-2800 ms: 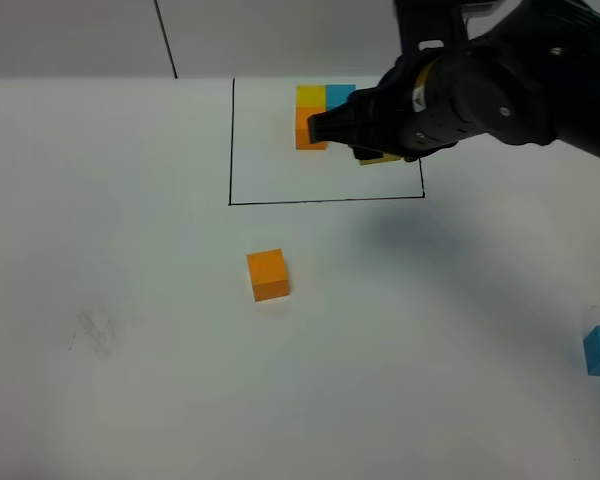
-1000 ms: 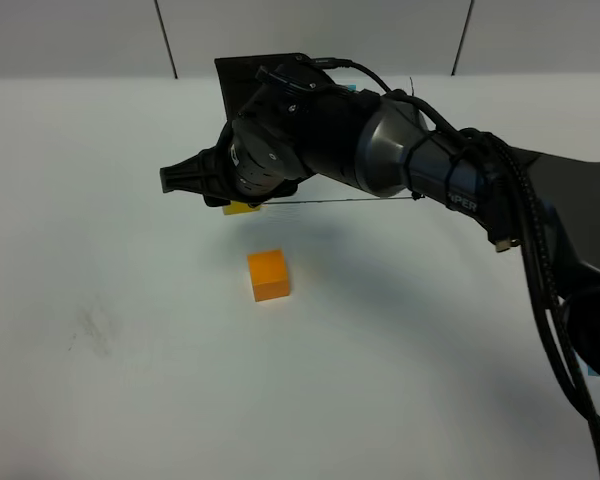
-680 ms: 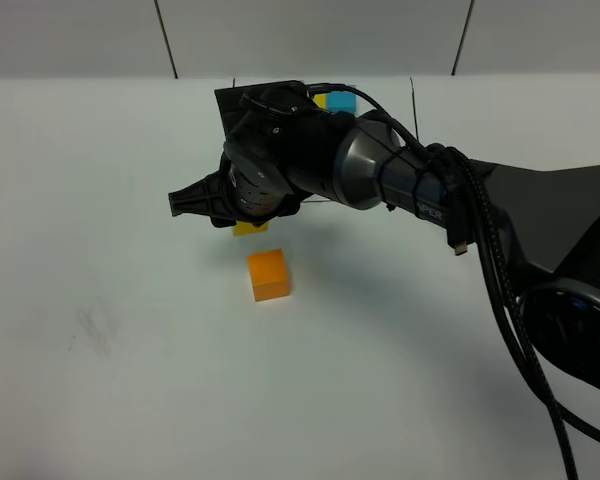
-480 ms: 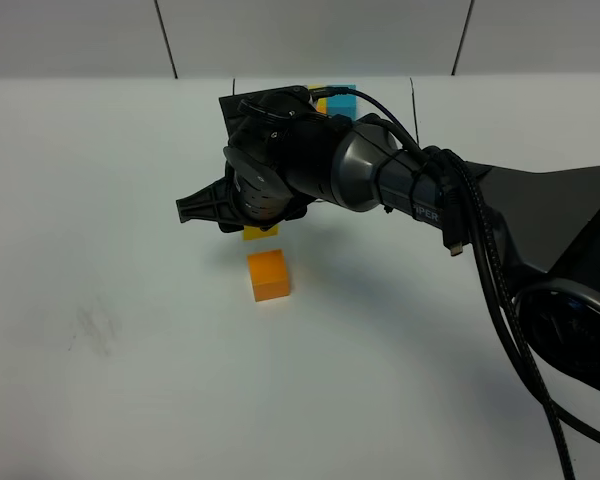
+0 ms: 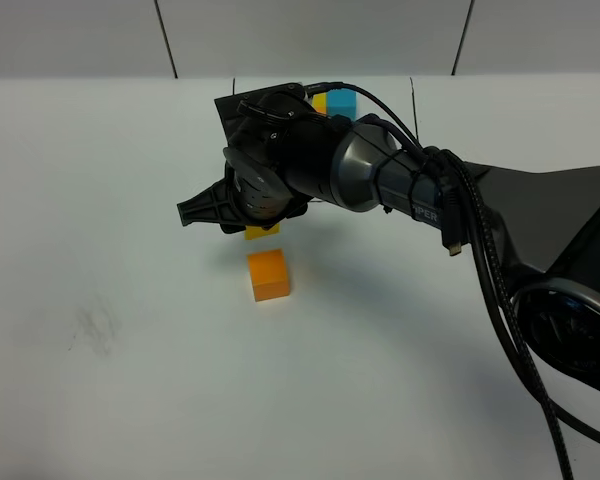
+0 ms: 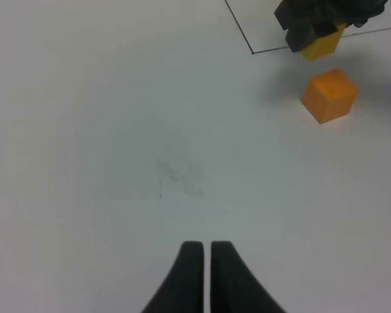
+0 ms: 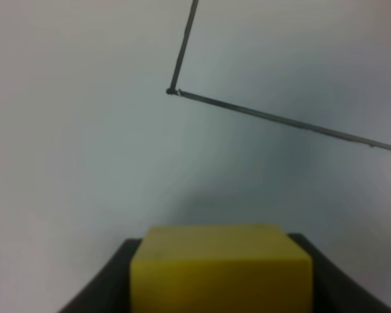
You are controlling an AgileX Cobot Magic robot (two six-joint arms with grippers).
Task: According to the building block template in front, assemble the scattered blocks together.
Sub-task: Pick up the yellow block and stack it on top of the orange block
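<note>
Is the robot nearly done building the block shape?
Not nearly. Nothing is joined yet. The right pincer holds the yellow block close to the orange block, with a gap between them. Left to do: press those two together, then add the blue block, which is out of sight, to match the template.

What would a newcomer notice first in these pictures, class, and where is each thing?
The big black right arm reaches across the middle of the white table, its claw shut on a yellow cube. A loose orange cube sits just in front of it, nearer the camera, and the building block template peeks out behind the arm.
</note>
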